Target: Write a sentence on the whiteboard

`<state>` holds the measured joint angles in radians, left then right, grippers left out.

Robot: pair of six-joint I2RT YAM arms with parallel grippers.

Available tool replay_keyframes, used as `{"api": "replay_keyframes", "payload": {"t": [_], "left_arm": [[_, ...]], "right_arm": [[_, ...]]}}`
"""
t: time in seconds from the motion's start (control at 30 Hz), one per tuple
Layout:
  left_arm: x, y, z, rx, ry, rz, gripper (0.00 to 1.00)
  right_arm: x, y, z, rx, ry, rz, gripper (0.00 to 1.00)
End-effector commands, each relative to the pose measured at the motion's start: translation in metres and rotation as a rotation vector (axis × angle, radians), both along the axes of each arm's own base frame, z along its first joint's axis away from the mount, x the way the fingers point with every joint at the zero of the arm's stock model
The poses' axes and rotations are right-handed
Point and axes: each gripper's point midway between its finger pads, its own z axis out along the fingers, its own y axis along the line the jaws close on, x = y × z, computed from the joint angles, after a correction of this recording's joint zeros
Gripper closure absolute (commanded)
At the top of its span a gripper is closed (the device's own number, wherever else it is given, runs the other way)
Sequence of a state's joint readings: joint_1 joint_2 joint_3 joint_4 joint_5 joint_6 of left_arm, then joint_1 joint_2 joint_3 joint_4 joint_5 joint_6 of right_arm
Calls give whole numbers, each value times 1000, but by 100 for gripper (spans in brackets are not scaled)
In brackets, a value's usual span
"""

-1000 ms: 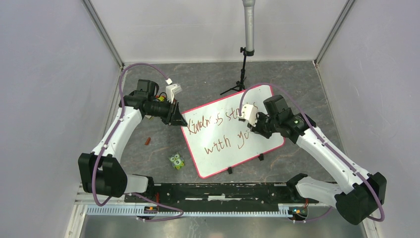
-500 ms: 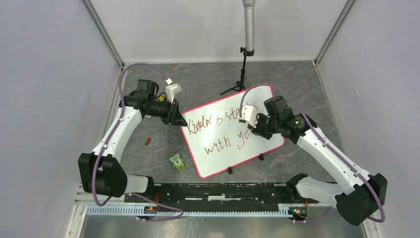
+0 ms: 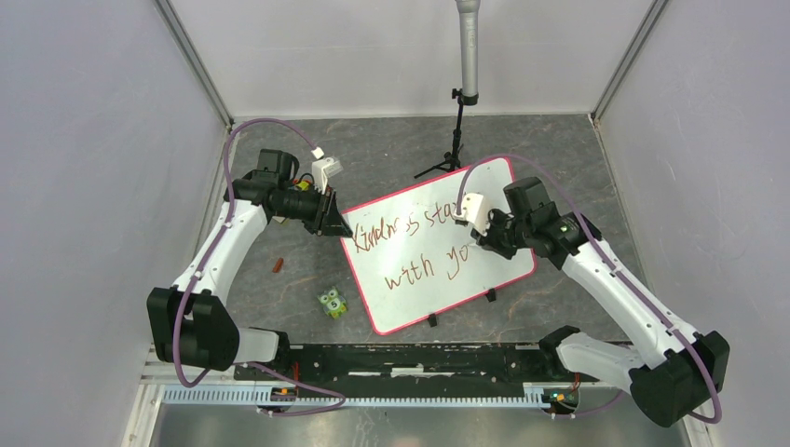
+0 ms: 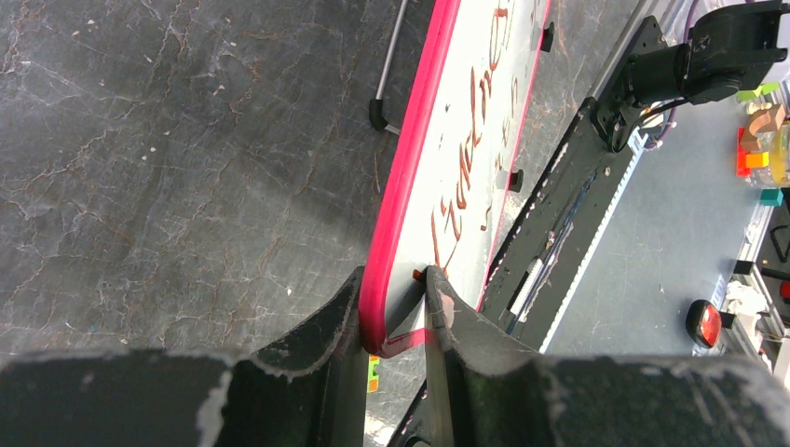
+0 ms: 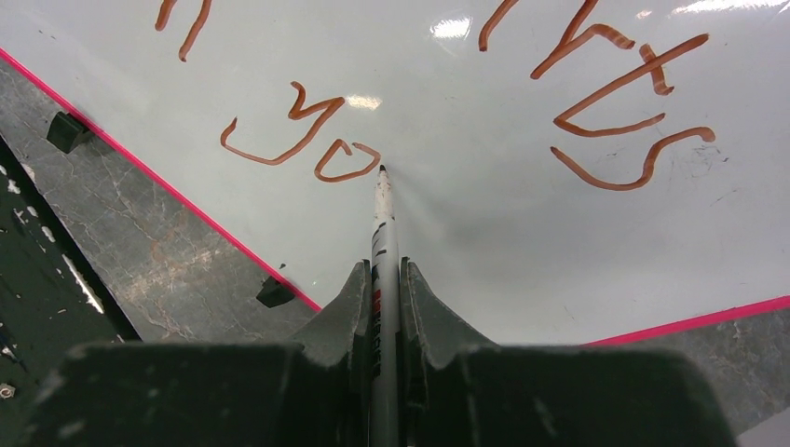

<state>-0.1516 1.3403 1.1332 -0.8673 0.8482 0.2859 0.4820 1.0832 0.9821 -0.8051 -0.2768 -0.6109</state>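
Status: mid-writing, late in line two. The right gripper (image 5: 384,265) is pinched tight on the marker (image 5: 382,209), whose barrel runs straight out between the fingers. Its tip sits at the right shoulder of the "o", on the surface or a hair off it; the wrist view doesn't settle contact. The whiteboard (image 3: 424,296) lies skewed on the dark table (image 3: 373,158) between the two arms, up on its small black feet. The left gripper (image 4: 394,275) is clamped over the pink frame (image 4: 401,186) at the board's left corner, one finger on the face and one behind, acting as the hold-down. The sentence (image 3: 387,229) reads "Kindness sta…" on top, with the rest hidden under the right arm in the overhead view, though the right wrist view shows the closing strokes of that word. Below it is "with yo". My read is that "you" is one letter short, perhaps plus a full stop. The next move needs a short down-curve-up stroke just right of the "o", with steady light tip pressure and the marker angle unchanged. There looks to be enough white space before the frame on that side. The left clamp should not release, since a sideways stroke could drag the board on its feet and smear the letter.
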Motion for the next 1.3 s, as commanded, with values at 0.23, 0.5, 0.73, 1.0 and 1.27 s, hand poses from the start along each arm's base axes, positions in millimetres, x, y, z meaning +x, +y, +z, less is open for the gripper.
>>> {"api": "replay_keyframes", "payload": {"t": [0.23, 0.5, 0.73, 1.0, 1.27], "left_arm": [[6, 2, -8, 43, -25, -2, 98], [6, 2, -10, 43, -18, -6, 97], [7, 2, -10, 43, -17, -6, 98], [6, 2, -10, 43, -18, -5, 98], [6, 2, -10, 44, -19, -6, 98]], "right_arm": [[20, -9, 6, -34, -69, -52, 100], [-1, -13, -13, -61, 10, -4, 100], [-9, -16, -24, -84, 43, 24, 100], [15, -24, -1, -117, -64, -41, 100], [31, -17, 21, -72, -114, -64, 100]]}}
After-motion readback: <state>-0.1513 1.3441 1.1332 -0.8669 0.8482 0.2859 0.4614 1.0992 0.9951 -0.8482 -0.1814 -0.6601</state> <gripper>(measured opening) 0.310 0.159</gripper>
